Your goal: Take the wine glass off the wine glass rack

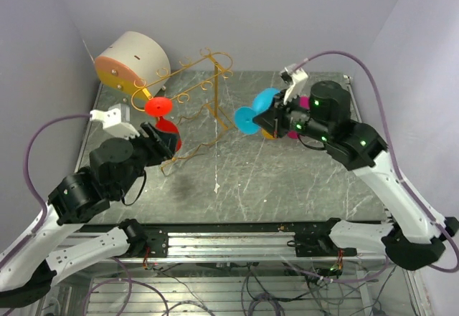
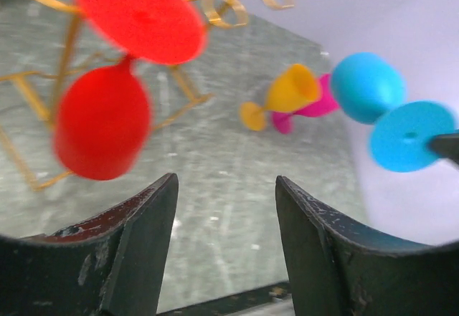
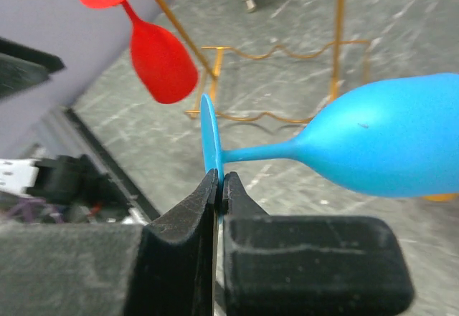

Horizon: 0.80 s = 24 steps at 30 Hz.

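Success likely hinged on the open left end effector (image 2: pixel 226 181) staying clear of the red wine glass (image 2: pixel 100 126) on the gold rack (image 3: pixel 338 36), while the right end effector (image 3: pixel 219 178) clamped the blue wine glass (image 3: pixel 387 144) by its foot.

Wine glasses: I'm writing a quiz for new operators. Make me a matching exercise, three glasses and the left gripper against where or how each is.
1 red glass
2 blue glass
3 yellow glass
4 left gripper

a lying on the table
b open, empty
c hanging bowl-down on the rack
d foot pinched in the right gripper

Pairs: 1-c, 2-d, 3-a, 4-b
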Available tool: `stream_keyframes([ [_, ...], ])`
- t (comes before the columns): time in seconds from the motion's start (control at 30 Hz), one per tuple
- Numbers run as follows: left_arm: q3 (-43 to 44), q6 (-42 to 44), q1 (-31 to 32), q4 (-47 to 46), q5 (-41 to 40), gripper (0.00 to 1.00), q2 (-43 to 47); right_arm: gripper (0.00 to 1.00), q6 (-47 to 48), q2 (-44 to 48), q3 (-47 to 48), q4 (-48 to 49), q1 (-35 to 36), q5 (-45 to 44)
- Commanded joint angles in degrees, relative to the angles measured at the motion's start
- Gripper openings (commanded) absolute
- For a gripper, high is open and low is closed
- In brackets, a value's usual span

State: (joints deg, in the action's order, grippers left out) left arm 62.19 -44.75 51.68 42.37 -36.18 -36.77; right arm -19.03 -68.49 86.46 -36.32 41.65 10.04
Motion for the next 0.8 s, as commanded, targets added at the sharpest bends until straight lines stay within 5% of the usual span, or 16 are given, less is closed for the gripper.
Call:
stream_keyframes([
  [0.0, 8.2, -7.3, -0.2, -4.5, 13.8, 0.68, -5.9, 0.00, 13.3, 3.7, -1.2, -6.0, 0.9, -11.0],
  [0.37, 11.2, -21.2, -0.3, -13.8, 28.5, 0.73, -16.5, 0.00, 24.7, 8.0, -11.3, 3.8, 17.8, -35.2],
  [0.77, 2.1, -31.9, -0.4, -26.8, 38.1, 0.72, -20.5, 0.00, 34.2, 13.6, -17.1, 15.3, 27.0, -42.1],
])
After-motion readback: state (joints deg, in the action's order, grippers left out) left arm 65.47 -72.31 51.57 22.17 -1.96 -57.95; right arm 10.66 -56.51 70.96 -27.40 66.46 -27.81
